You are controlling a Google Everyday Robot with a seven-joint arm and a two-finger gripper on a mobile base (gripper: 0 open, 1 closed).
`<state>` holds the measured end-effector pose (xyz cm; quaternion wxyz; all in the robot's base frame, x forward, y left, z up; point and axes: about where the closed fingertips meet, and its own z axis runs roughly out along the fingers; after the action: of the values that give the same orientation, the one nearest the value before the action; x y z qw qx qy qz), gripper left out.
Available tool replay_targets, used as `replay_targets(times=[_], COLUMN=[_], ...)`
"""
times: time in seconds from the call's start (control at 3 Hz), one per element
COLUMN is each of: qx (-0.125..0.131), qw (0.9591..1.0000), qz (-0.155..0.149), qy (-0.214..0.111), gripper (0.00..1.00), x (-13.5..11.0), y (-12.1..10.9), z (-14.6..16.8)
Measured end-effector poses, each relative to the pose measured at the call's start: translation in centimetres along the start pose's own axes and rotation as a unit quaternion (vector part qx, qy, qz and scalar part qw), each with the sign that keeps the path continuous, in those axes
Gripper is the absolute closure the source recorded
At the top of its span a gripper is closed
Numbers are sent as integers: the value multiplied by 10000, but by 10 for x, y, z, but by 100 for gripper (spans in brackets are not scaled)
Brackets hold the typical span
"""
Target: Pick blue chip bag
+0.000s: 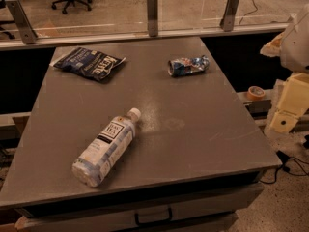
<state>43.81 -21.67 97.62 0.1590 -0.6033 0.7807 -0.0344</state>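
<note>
The blue chip bag [89,63] lies flat at the table's far left corner, dark navy with white "Kettle" lettering and a pale edge. My gripper [286,116] hangs at the right edge of the view, a cream and white arm part beyond the table's right side and above its top. It is far from the bag and touches nothing on the table.
A clear white-capped bottle [106,147] lies on its side at the front left of the grey table [193,129]. A crushed blue-and-silver can [188,65] lies at the far right. A glass railing [152,13] runs behind the table. A tape roll [255,92] sits on a ledge to the right.
</note>
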Motion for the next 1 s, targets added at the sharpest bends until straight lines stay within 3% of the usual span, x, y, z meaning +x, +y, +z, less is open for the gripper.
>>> replay_targets(times=[0.67,1.0], qx=[4,-86], qw=[9998,9946], qz=[-210,-876], qy=[-64,-551], gripper=[0,0], x=[-15,-82], y=[-7,-28], z=[5,38])
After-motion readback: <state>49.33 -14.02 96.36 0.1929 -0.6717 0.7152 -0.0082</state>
